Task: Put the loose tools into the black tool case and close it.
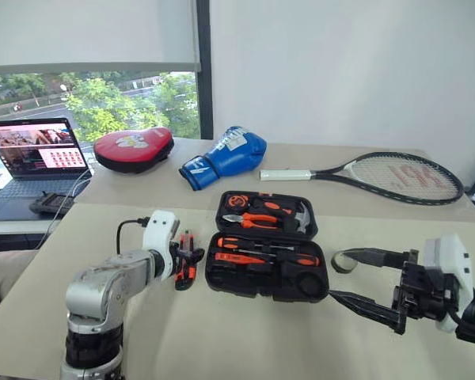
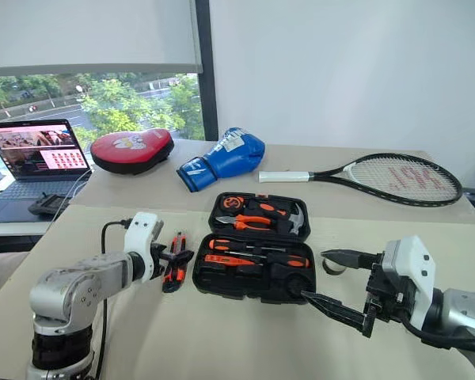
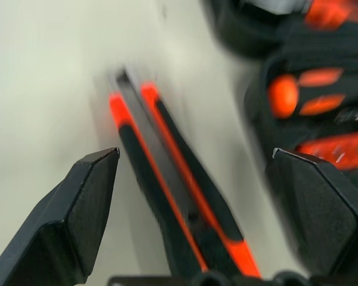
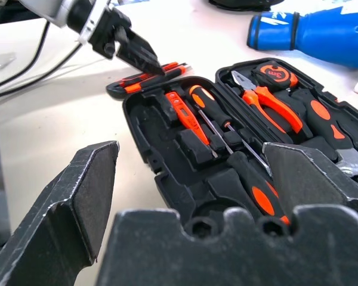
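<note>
The black tool case point(image 1: 210, 273) lies open in the middle of the table. Its near half holds two black-and-orange screwdrivers point(image 1: 236, 244) point(image 1: 305, 260) and the slim orange tester point(image 4: 185, 116). The black-orange utility knife point(image 1: 187, 273) lies on the table just left of the case. My left gripper point(image 1: 187, 257) hovers over the knife point(image 3: 173, 196), open, one finger on each side and not touching it. My right gripper point(image 1: 332, 277) stands open just right of the case, pointing at it. A small dark ring, apparently the tape roll point(image 2: 335, 266), lies behind its upper finger.
The case's far half holds orange pliers point(image 1: 253, 219), a hammer point(image 1: 302, 215) and a tape measure point(image 1: 237, 201). Along the back of the table lie a red pad point(image 1: 133, 148), a blue boxing glove point(image 1: 226, 156) and a tennis racket point(image 1: 380, 176). A laptop point(image 1: 33, 154) stands at the far left.
</note>
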Tool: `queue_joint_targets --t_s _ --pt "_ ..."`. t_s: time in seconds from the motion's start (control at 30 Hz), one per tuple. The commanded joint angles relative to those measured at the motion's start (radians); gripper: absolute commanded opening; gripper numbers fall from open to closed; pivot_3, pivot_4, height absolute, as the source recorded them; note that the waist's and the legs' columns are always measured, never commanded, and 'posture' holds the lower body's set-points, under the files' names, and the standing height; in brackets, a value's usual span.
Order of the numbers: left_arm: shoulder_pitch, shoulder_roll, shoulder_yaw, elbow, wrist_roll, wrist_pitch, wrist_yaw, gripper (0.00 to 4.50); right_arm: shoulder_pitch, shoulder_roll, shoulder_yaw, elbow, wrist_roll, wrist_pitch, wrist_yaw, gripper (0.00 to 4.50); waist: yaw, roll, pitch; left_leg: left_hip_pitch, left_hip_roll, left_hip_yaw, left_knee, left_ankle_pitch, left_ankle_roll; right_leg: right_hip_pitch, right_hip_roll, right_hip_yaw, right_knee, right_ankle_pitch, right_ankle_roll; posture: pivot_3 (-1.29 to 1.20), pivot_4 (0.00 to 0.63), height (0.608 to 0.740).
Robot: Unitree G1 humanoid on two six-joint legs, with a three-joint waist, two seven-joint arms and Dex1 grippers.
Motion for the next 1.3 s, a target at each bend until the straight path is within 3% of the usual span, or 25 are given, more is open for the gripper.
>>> queue_joint_targets --t_s 0.03,0.07,0.2,0.37,0.43,0.5,0.6,0.7,0.83,1.0,1.13,1.3 --pt "0.059 -0.003 -0.044 0.015 0.073 -0.076 0.07 4.45 -0.027 -0.018 -0.017 -0.006 0.028 -0.012 0.019 4.5 0.002 0.001 0.0 0.0 0.0 0.0 0.0 0.0 0.0 0.0 -0.001 0.001 0.0 0.0 -0.001 0.0 0.15 0.74" --pt "0.077 -0.004 -0.052 0.02 0.081 -0.099 0.077 4.45 -0.028 -0.019 -0.021 -0.008 0.032 -0.007 0.02 4.5 0.002 0.001 -0.001 0.001 0.0 0.0 0.0 0.0 -0.001 0.001 -0.001 0.001 0.0 0.0 -0.001 0.0 0.15 0.74" --pt "0.129 -0.043 -0.045 0.031 0.079 -0.186 0.081 3.52 -0.041 -0.026 -0.016 -0.006 0.034 -0.001 0.02 4.5 0.001 0.003 -0.002 0.002 0.002 0.0 -0.001 -0.001 0.002 0.001 -0.005 0.003 0.0 0.0 -0.004 0.0 0.15 0.74" --pt "0.174 -0.103 0.109 -0.022 -0.008 -0.385 0.008 1.75 -0.031 -0.018 -0.028 -0.033 0.068 0.004 0.01 4.5 0.002 0.006 -0.003 0.001 0.002 0.0 -0.001 -0.002 0.003 0.0 -0.007 0.002 0.0 0.0 -0.005 0.0 0.15 0.74" --pt "0.157 -0.087 0.185 -0.048 -0.134 -0.469 -0.137 1.74 -0.024 -0.004 -0.026 -0.06 0.087 0.001 -0.01 4.5 0.002 0.004 -0.002 0.0 0.002 -0.001 -0.001 -0.001 0.002 -0.001 -0.007 0.001 0.0 0.001 -0.005 0.0 0.15 0.74" --pt "0.114 0.001 0.22 -0.034 -0.271 -0.453 -0.322 1.74 0.0 0.009 -0.027 -0.083 0.091 -0.007 -0.012 4.5 0.004 0.003 -0.002 -0.002 0.003 -0.001 -0.001 -0.001 0.001 -0.003 -0.007 0.0 0.0 0.001 -0.006 0.0 0.15 0.74" --pt "0.049 0.267 0.066 0.037 -0.308 -0.522 -0.714 1.74 0.034 0.033 -0.028 -0.116 0.088 -0.015 -0.036 4.5 0.008 0.003 -0.002 -0.003 0.002 -0.002 0.0 0.002 -0.004 -0.003 -0.003 -0.002 0.001 0.0 -0.007 0.0 0.15 0.74" --pt "-0.126 0.432 -0.208 0.233 -0.146 -0.736 -1.022 1.74 0.042 0.036 -0.049 -0.132 0.113 -0.004 -0.069 4.5 0.01 0.006 -0.002 -0.001 -0.002 0.001 0.0 0.002 -0.003 -0.001 0.001 -0.004 0.0 -0.004 -0.014 0.0 0.15 0.74" --pt "-0.293 0.399 -0.402 0.433 -0.017 -0.924 -1.162 1.74 0.115 0.037 -0.099 -0.171 0.127 0.008 -0.073 4.5 0.011 0.006 -0.001 0.0 -0.004 0.005 0.001 0.0 0.006 0.001 0.0 -0.001 -0.002 -0.004 -0.013 0.0 0.15 0.74" --pt "-0.442 0.289 -0.571 0.582 0.129 -1.011 -1.192 1.74 0.257 0.058 -0.21 -0.249 0.17 0.012 -0.081 4.5 0.009 0.004 -0.001 -0.003 -0.003 0.005 0.002 -0.002 0.009 -0.001 0.0 -0.001 -0.002 0.001 -0.003 0.0 0.15 0.74" --pt "-0.485 0.221 -0.631 0.705 0.229 -1.158 -1.184 1.74 0.309 0.064 -0.239 -0.29 0.19 0.003 -0.115 4.5 0.001 0.004 0.0 -0.004 -0.003 0.005 0.003 -0.004 0.014 -0.001 0.0 0.0 -0.003 0.0 -0.002 0.0 0.15 0.74" --pt "-0.487 0.214 -0.647 0.75 0.272 -1.239 -1.23 1.74 0.346 0.079 -0.238 -0.317 0.189 -0.01 -0.141 4.5 0.0 0.004 0.0 -0.004 -0.002 0.004 0.003 -0.006 0.016 -0.002 0.0 0.0 -0.002 0.0 -0.001 0.0 0.15 0.74"
